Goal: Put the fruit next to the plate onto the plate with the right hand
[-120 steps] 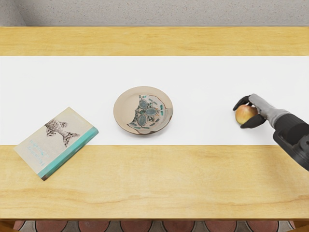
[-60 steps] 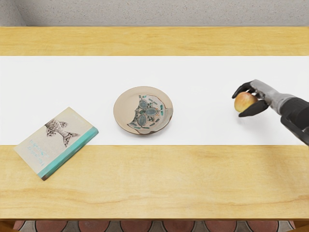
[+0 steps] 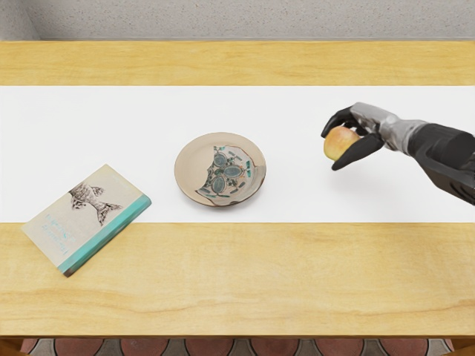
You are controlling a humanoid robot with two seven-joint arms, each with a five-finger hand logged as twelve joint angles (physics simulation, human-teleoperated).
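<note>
On my feed a closed book (image 3: 85, 219) lies at the left, turned at an angle, with a teal spine and a drawn figure on its beige cover. It straddles the near edge of the white runner (image 3: 111, 126) and the bare wooden table (image 3: 237, 282). Past the far edge I see a speckled grey wall (image 3: 223, 18); below the near edge, reddish floor tiles (image 3: 223, 347).

Six kinds of thing, one of each.
One plate (image 3: 187, 159) sits mid-surface; one fruit (image 3: 338, 142) shows at 3 o'clock from it and one book (image 3: 85, 217) at 8 o'clock; one hand (image 3: 364, 126) shows, also at 3 o'clock; one white runner (image 3: 148, 119) crosses the one wooden surface (image 3: 237, 274).
</note>
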